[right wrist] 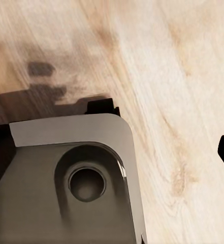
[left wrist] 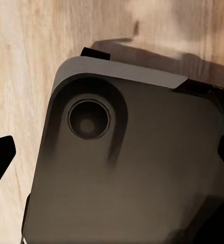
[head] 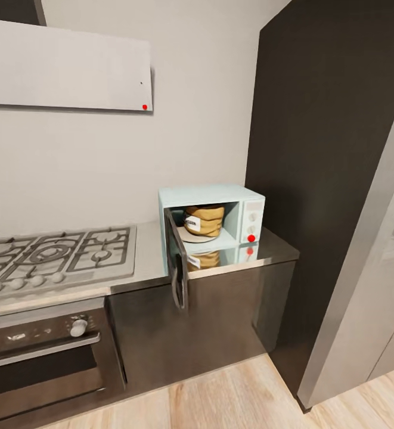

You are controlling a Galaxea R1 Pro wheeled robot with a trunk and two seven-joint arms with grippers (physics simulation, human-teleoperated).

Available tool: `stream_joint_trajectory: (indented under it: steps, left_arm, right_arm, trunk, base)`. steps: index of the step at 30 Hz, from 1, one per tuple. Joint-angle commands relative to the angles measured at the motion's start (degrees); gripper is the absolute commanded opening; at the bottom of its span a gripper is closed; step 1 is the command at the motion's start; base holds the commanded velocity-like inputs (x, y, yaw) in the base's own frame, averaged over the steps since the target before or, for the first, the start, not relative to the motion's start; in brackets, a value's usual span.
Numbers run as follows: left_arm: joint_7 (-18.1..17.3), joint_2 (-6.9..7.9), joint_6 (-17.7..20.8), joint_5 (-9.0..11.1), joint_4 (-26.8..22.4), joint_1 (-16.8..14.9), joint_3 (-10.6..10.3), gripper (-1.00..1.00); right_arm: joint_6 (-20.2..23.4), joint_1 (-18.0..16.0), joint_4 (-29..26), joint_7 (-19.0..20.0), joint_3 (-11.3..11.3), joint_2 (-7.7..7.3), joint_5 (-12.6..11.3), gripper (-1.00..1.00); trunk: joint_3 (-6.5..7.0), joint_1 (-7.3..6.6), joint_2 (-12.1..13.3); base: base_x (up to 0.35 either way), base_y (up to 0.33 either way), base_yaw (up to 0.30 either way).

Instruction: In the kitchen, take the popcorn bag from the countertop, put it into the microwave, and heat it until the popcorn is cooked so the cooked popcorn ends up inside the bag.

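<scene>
Near: pale wood floor (right wrist: 183,76), robot base beneath both wrists, jaws' opening cannot be told | Mid: glossy grey worktop (head: 268,247) | Far: mustard-tan popcorn bag (head: 204,220) inside mint-blue microwave (head: 211,215), door (head: 177,267) open | Step: loaded; next, likely shutting door, starting heat.

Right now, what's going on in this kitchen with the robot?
Nothing is being handled at this moment. The popcorn bag already sits inside the microwave on the countertop, and the microwave door hangs wide open, so heating has yet to begin. The wrist cameras look down at the robot's dark base and the wooden floor, which suggests that both arms hang low, away from the counter.
</scene>
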Motion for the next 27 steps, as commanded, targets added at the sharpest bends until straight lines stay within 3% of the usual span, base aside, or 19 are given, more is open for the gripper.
stream_joint_trajectory:
  steps: [1, 4, 8, 10, 17, 19, 20, 23, 25, 27]
  left_arm:
    - [0.1, -0.02, -0.1, 0.2, -0.2, 0.0, 0.0, 1.00]
    - [0.1, 0.10, 0.4, 0.2, -1.5, 0.0, 0.0, 1.00]
    - [0.4, 1.02, 1.6, 0.1, -11.0, 0.0, 0.1, 1.00]
    - [0.5, 1.78, 4.2, 0.1, -18.4, 0.0, 0.1, 1.00]
    - [0.9, 4.67, 19.6, 0.1, -47.0, -0.6, 0.2, 1.00]
    - [0.9, 5.68, 22.1, 0.1, -51.7, -2.4, 0.3, 1.00]
    - [0.6, 6.31, 24.7, 0.3, -56.1, -4.9, 0.3, 1.00]
    - [0.2, 6.61, 30.6, 0.5, -65.4, -9.5, 0.4, 1.00]
    - [0.0, 6.64, 32.7, 0.9, -68.1, -12.2, 0.4, 1.00]
    - [0.0, 6.42, 34.2, 1.1, -69.6, -17.3, 0.4, 1.00]
  right_arm:
    - [-0.3, -0.1, 0.2, 0.1, -0.5, -0.04, 0.5, 1.00]
    - [-0.3, -0.1, 0.2, 0.1, -0.5, -0.04, 0.5, 1.00]
    - [-0.3, -0.1, 0.2, 0.1, -0.5, -0.04, 0.5, 1.00]
    - [-0.3, -0.1, 0.2, 0.1, -0.4, -0.04, 0.5, 1.00]
    - [-0.3, -0.1, 0.2, 0.1, -0.4, -0.12, 0.5, 1.00]
    - [-0.4, -0.1, 0.2, 0.1, -0.4, -0.13, 0.5, 1.00]
    - [-0.4, -0.1, 0.2, 0.1, -0.4, -0.13, 0.5, 1.00]
    - [-0.4, -0.1, 0.2, 0.1, -0.4, -0.13, 0.5, 1.00]
    - [-0.4, -0.1, 0.2, 0.1, -0.3, -0.15, 0.5, 1.00]
    - [-0.4, -0.1, 0.2, 0.1, -0.3, -0.33, 0.5, 1.00]
  trunk:
    - [-0.05, 0.00, 0.0]
    - [-0.05, 0.00, 0.0]
    - [-0.05, 0.00, 0.0]
    - [-0.05, 0.00, 0.0]
    - [-0.05, 0.00, 0.0]
    - [-0.05, 0.00, 0.0]
    - [-0.05, 0.00, 0.0]
    - [-0.05, 0.00, 0.0]
    - [-0.05, 0.00, 0.0]
    - [-0.05, 0.00, 0.0]
  base:
    - [0.008, 0.000, 0.000]
    - [0.003, 0.000, 0.000]
    - [0.000, 0.000, 0.000]
    - [0.000, 0.000, 0.000]
    - [0.000, 0.000, 0.000]
    - [0.000, 0.000, 0.000]
    - [0.000, 0.000, 0.000]
    - [0.000, 0.000, 0.000]
    - [0.000, 0.000, 0.000]
    - [0.000, 0.000, 0.000]
